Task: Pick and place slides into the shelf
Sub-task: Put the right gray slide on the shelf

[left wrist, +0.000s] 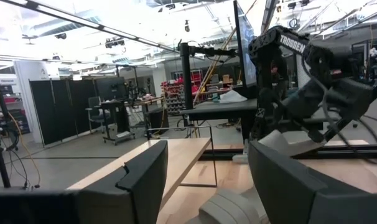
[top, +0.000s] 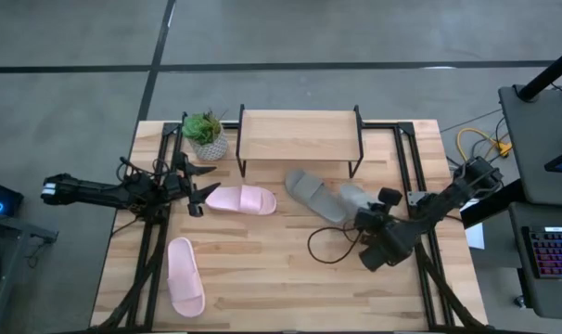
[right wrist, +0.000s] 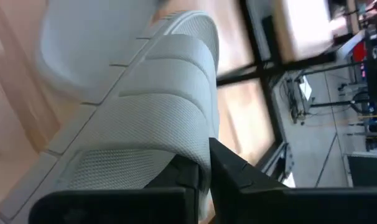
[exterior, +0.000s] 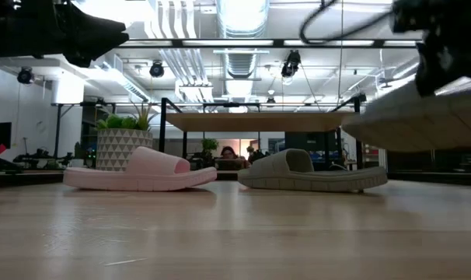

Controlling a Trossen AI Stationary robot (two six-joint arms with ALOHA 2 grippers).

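Grey-green slide [right wrist: 145,112] seemingly clamped in right pincer [right wrist: 204,171].

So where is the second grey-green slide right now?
In the high view the second grey-green slide is held by the right gripper, right of centre, beside its mate, in front of the shelf.

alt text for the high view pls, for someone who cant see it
Seen from above, the right gripper holds a grey slide beside another grey slide, in front of the shelf. The left gripper, open, hovers by a pink slide.
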